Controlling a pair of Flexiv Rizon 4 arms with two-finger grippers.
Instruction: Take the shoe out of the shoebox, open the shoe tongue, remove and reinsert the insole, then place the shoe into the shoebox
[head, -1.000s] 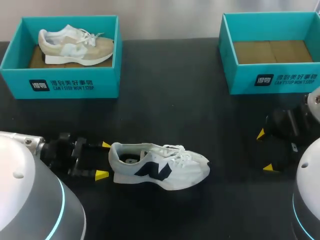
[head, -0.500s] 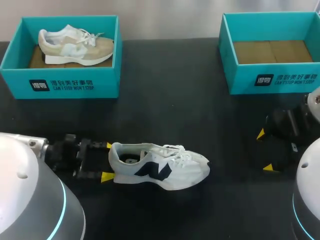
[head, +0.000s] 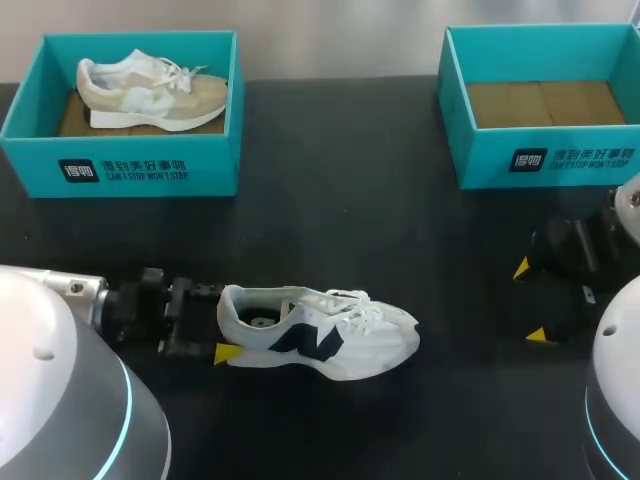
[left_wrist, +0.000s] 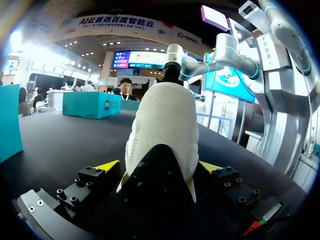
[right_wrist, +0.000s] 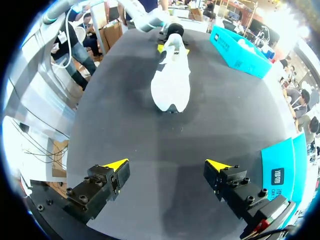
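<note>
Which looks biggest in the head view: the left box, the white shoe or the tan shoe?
Largest: left box.
Then the white shoe.
Smallest: tan shoe, but it lies farther from the camera, so the shoes may really match.

Both arms held low, both end effectors spread open.
The left arm (head: 50, 370) enters from the lower left of the frame and lies nearly level; the left end effector (head: 222, 322) points toward the middle, its yellow tips wide apart. At the lower right, the right arm (head: 620, 350) holds the right end effector (head: 531, 302) pointing leftward, equally wide.
</note>
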